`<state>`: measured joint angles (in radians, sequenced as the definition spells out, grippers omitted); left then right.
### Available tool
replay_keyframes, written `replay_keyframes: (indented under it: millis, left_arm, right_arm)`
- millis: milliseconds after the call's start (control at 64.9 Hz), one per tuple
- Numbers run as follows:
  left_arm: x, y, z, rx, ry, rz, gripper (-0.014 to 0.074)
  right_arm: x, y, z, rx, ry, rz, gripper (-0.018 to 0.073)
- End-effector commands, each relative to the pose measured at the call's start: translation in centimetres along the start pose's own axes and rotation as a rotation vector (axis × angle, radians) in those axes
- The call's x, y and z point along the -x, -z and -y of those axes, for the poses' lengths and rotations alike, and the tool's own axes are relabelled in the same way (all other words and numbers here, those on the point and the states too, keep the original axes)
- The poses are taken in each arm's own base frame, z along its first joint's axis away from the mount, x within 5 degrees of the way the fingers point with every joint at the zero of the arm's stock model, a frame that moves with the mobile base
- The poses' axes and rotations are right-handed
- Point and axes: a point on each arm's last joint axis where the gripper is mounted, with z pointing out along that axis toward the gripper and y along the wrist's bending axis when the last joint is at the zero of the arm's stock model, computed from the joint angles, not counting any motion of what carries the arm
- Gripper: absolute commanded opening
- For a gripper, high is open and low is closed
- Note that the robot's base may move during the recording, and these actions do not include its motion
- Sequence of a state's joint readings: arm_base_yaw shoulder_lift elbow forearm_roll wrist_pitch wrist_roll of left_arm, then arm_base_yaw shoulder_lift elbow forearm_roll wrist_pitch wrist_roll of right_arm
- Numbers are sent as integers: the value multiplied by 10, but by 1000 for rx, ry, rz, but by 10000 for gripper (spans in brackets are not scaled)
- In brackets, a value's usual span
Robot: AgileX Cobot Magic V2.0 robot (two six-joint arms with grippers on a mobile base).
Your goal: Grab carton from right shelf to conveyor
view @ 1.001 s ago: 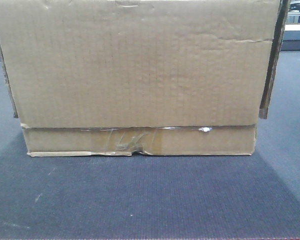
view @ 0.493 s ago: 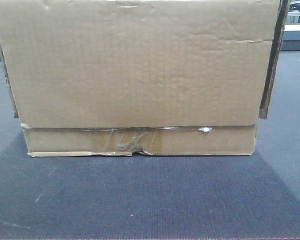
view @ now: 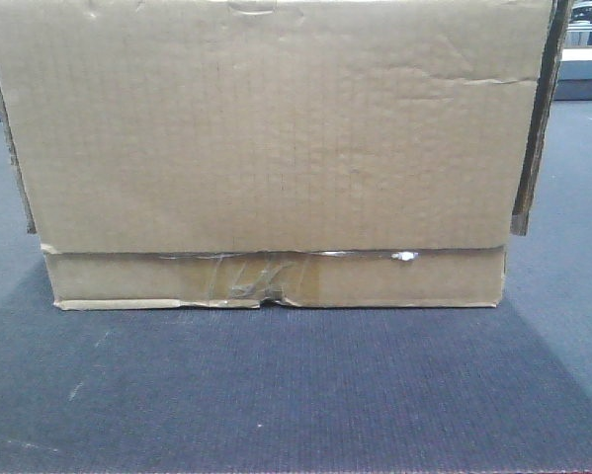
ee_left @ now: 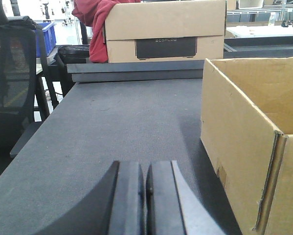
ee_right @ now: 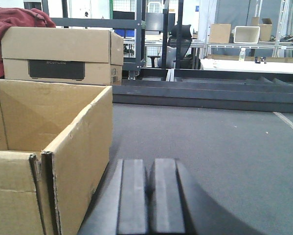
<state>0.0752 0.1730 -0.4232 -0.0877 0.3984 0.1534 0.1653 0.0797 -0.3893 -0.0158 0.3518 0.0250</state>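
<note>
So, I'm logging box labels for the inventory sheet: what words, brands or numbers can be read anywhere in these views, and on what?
"ECOFLOW", in small letters on the dark panel on the printed box behind the conveyor; only just legible.
The same print on that box in the right wrist view is too blurred to read.
The carton: no print or label on the faces shown.

Two cartons [ee_right: 53, 147] [ee_right: 63, 56], one conveyor [view: 296, 395]
</note>
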Motion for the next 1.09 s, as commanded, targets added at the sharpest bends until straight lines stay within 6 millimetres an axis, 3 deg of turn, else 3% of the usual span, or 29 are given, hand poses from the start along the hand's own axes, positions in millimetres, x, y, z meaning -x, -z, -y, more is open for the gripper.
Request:
replay_keyframes:
  millis: [0, 262, 401, 770, 1078]
  left_arm:
    - [2, 1, 0, 5, -4, 25, 20]
    - [2, 1, 0, 5, -4, 25, 20]
    - [-10, -2, 0, 10, -3, 46, 20]
    - [-100, -14, 4, 28, 62, 83, 20]
    - [-99, -14, 4, 29, 79, 89, 20]
  right_arm:
    - [2, 1, 1, -9, 8, 32, -69]
    - [2, 1, 1, -9, 8, 32, -69]
    - [2, 1, 1, -9, 8, 32, -69]
    - [2, 1, 1, -9, 8, 32, -69]
    - [2, 1, 1, -9, 8, 34, -69]
